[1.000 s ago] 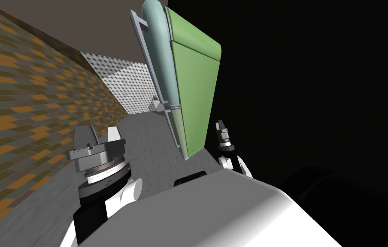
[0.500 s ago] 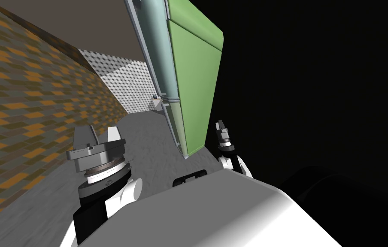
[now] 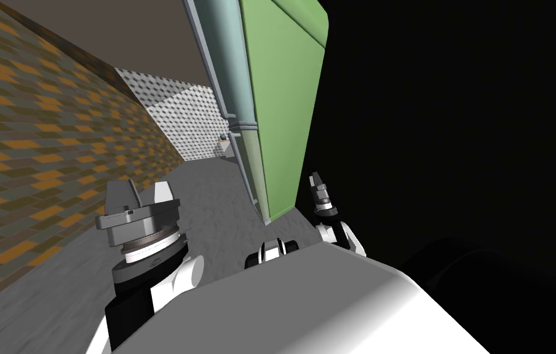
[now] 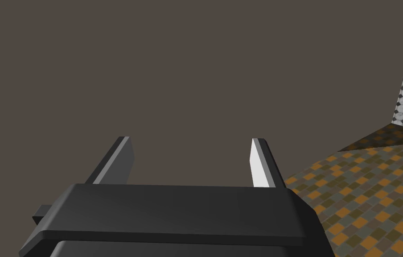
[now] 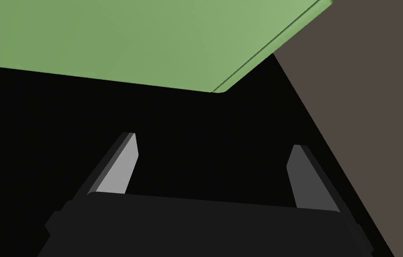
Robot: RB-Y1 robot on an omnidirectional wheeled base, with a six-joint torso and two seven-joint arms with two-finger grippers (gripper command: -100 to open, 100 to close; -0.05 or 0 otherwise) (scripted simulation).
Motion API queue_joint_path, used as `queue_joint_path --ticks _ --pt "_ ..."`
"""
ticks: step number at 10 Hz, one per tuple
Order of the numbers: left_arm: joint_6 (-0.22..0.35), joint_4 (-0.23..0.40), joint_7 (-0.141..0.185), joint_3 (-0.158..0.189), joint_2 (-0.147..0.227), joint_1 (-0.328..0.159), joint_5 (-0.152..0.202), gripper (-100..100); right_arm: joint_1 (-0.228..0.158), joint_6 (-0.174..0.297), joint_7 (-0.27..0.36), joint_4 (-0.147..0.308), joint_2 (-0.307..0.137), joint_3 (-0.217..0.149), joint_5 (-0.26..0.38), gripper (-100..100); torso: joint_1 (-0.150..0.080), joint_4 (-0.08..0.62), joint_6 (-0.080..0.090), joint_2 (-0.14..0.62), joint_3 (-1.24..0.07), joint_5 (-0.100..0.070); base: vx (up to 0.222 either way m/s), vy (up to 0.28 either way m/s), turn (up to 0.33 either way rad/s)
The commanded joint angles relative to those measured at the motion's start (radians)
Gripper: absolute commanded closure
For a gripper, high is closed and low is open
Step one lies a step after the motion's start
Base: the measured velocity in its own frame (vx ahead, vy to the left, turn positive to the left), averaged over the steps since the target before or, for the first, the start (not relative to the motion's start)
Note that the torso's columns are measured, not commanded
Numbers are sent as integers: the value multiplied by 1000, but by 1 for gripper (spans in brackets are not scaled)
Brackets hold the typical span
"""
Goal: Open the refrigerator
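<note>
- Green side panel of the refrigerator [image 3: 283, 110] rises ahead in the head view; its blue-grey front [image 3: 234, 74] faces the robot's left, over the grey floor [image 3: 209, 203].
- Front panels lie flush to the green body, a seam splitting upper from lower; nothing is swung out.
- Left gripper [image 3: 141, 192] is raised over the floor, well apart from the refrigerator, with a gap between its two fingers.
- Right gripper [image 3: 315, 184] sits just beside the lower corner of the green side, not touching it; it is seen edge-on and small here, so finger spacing is hard to read from this view.
- Orange-and-brown tiled wall [image 3: 43, 141] runs along the left, a white dotted wall [image 3: 178, 117] closes the far end, and a black area [image 3: 455, 123] lies to the right of the refrigerator.
- Left wrist view: left gripper [image 4: 191, 139] has its fingers spread wide, nothing between them.
- Right wrist view: right gripper [image 5: 212, 140] has its fingers spread wide, holding nothing; the green refrigerator [image 5: 129, 40] side lies beyond the fingertips, apart from them, with the black area [image 5: 196, 116] in between.
</note>
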Motion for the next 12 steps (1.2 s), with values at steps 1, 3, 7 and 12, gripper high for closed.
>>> queue_joint_path --ticks 1,3,7,12 --pt "0 0 0 0 0 0 0 0 -7 7 24 11 -58 -48 44 -100 -1 3 0 3 -4 0 28 84 57" --pt "0 0 0 0 0 0 0 0 -11 14 47 20 -105 -95 92 -100 -2 4 0 3 -6 -1 31 98 63" --pt "0 0 0 0 0 0 0 0 -22 30 106 37 -209 -208 210 -100 -3 4 0 4 -5 -1 37 105 73" --pt "0 0 0 0 0 0 0 0 -35 48 175 53 -320 -342 340 -100 -3 4 0 3 -6 -1 38 108 63"
